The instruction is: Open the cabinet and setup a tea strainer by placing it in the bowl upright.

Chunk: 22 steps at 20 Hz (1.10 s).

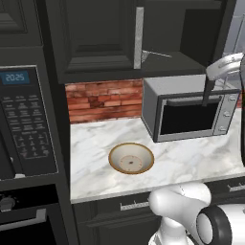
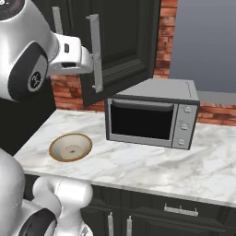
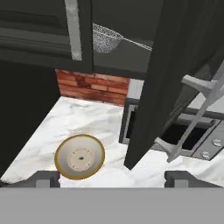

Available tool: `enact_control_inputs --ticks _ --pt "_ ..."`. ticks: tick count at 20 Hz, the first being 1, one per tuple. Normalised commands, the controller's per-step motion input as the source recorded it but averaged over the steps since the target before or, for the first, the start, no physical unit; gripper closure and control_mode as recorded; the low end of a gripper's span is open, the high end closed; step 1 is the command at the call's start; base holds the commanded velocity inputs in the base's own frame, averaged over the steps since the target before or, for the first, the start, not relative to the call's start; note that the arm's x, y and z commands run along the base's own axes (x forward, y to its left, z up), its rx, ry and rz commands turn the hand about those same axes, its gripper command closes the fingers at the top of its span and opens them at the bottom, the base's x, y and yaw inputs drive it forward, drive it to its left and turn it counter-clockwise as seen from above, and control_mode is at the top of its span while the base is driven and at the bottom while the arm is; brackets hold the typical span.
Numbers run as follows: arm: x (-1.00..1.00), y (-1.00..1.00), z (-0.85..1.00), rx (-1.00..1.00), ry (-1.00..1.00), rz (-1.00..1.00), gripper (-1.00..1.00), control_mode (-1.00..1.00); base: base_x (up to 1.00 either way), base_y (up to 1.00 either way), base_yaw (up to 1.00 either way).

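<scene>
Cabinet (image 3: pixel 175 65) right door swung open; gripper (image 3: pixel 113 177) jaws wide, holding nothing. Tea strainer (image 3: pixel 105 38) on cabinet shelf, far and above gripper, wire handle running right. Bowl (image 3: pixel 80 156) on counter (image 3: pixel 109 127) below, near-left.

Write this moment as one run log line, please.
cabinet: right door open | tea strainer: on cabinet shelf | bowl: empty on counter | gripper: open, holding nothing
</scene>
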Motion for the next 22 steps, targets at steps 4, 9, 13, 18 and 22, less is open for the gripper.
enact_control_inputs --ticks 4,9,13,18,22 --pt "0.08 0.97 -0.05 -0.55 0.42 -0.10 -1.00 -1.00 0.00 0.00 0.00" --pt "0.44 0.23 -0.40 -0.49 0.20 -0.01 -1.00 -1.00 0.00 0.00 0.00" --pt "0.76 -0.11 -0.40 -0.42 0.01 0.00 -1.00 -1.00 0.00 0.00 0.00" --pt "0.65 -0.47 -0.41 -0.39 0.00 0.00 -1.00 -1.00 0.00 0.00 0.00" --pt "0.55 -0.46 -0.02 -0.34 0.00 0.00 -1.00 -1.00 0.00 0.00 0.00"
